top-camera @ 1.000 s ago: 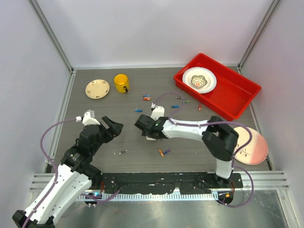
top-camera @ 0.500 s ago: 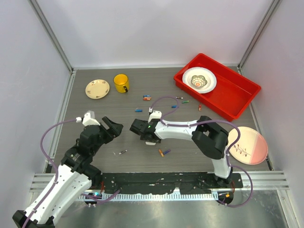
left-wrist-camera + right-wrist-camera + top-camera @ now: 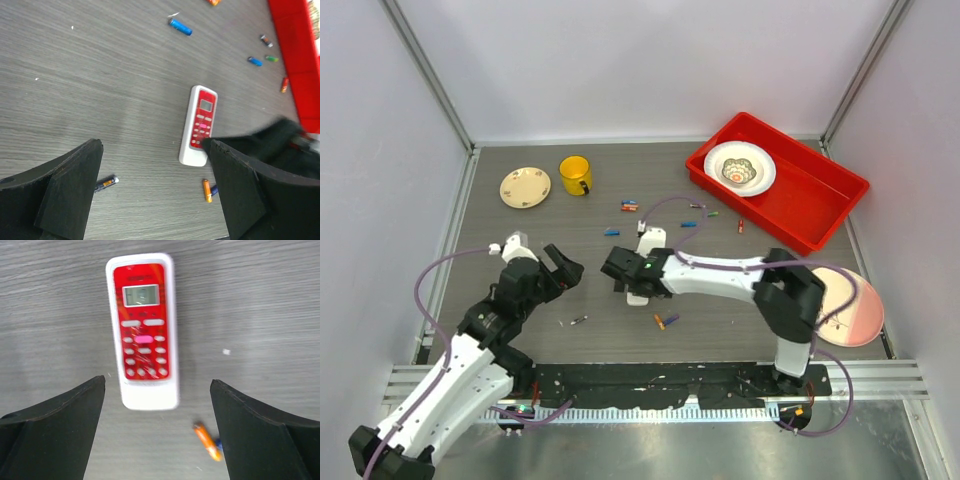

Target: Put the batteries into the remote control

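Note:
The remote control (image 3: 144, 330) is white with a red button face and a small screen, and it lies flat on the grey table, face up. My right gripper (image 3: 158, 385) hovers over its lower end, open wide, touching nothing. In the top view the right gripper (image 3: 616, 272) covers most of the remote control (image 3: 638, 296). My left gripper (image 3: 565, 265) is open and empty to the left, and its wrist view shows the remote control (image 3: 198, 125) ahead. Batteries lie loose: an orange one (image 3: 207, 441) near the remote, a dark one (image 3: 106, 183), a blue one (image 3: 180, 26).
More batteries (image 3: 630, 206) are scattered toward the back. A red tray (image 3: 820, 210) holding a white bowl (image 3: 739, 168) stands at the back right. A yellow cup (image 3: 575, 175) and a small plate (image 3: 525, 186) sit back left. A pink plate (image 3: 850, 305) lies at the right.
Both grippers have opened wider. The right gripper slid left, then back right over the remote. The left gripper has edged down a little.

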Motion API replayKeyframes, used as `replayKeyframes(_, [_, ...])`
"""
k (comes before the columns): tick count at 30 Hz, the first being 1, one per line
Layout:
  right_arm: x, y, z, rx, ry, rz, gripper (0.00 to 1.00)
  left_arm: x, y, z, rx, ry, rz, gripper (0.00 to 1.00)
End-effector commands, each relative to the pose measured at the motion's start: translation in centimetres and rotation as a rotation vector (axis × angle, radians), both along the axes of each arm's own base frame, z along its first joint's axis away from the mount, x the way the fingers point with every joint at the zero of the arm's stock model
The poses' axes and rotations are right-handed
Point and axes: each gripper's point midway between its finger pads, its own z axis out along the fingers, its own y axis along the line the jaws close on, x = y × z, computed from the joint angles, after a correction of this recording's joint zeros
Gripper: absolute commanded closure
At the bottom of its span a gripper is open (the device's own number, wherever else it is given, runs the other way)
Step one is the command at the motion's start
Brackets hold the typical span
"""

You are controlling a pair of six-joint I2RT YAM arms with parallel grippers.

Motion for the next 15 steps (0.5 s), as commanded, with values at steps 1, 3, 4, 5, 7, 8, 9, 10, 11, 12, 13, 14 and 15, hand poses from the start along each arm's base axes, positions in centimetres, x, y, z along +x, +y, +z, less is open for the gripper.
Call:
replayKeyframes(1, [0.7, -4.8, 7.5, -0.034, -0.205, 0.051, 0.09, 1.7, -1.3, 0.9, 0.023, 0.004, -0.039, 0.09])
replayKeyframes(3, [0.5, -7.7, 9.5, -0.039, -0.276, 0.067, 0.09, 2.3, -2.9, 0.8, 0.018, 0.018, -0.084, 0.11])
replayKeyframes(4, [0.7, -9.0, 10.5, -0.051, -0.324, 0.061, 0.08, 2.9, -3.9, -0.2, 0.043, 0.066, -0.109, 0.12])
replayKeyframes(5, [0.3, -10.6, 10.0, -0.097, -0.336, 0.089, 0.08, 2.8, -5.4, -0.3, 0.063, 0.074, -0.163, 0.13])
replayKeyframes(7, [0.0, -12.4, 12.4, -0.055, -0.404, 0.081, 0.09, 4.1, -7.5, -0.8, 0.133, 0.107, -0.2, 0.13])
replayKeyframes(8, [-0.3, -13.4, 11.9, -0.07, -0.413, 0.092, 0.08, 3.8, -9.2, -1.1, 0.182, 0.109, -0.261, 0.13])
replayKeyframes(9, [-0.5, -13.9, 12.4, -0.05, -0.431, 0.093, 0.09, 3.9, -10.0, -1.3, 0.221, 0.118, -0.281, 0.09])
replayKeyframes(10, [-0.8, -14.6, 13.5, -0.004, -0.463, 0.085, 0.09, 4.9, -11.0, 0.2, 0.238, 0.084, -0.278, 0.06])
replayKeyframes(11, [-1.2, -15.1, 13.3, 0.012, -0.469, 0.085, 0.09, 4.9, -12.2, -1.5, 0.286, 0.127, -0.311, 0.02])
replayKeyframes(12, [-1.3, -15.4, 13.5, 0.035, -0.478, 0.079, 0.08, 5.2, -12.6, -1.8, 0.312, 0.137, -0.329, 0.0])
replayKeyframes(13, [-1.6, -15.7, 14.2, 0.076, -0.496, 0.079, 0.08, 5.8, -13.6, -1.4, 0.309, 0.135, -0.347, 0.0])
replayKeyframes(14, [-1.8, -15.6, 13.9, 0.089, -0.496, 0.097, 0.08, 5.9, -14.1, -2.7, 0.338, 0.166, -0.363, 0.0])
replayKeyframes(15, [-2.2, -15.2, 13.7, 0.105, -0.484, 0.142, 0.08, 6.3, -14.7, -3.0, 0.345, 0.163, -0.376, 0.0])
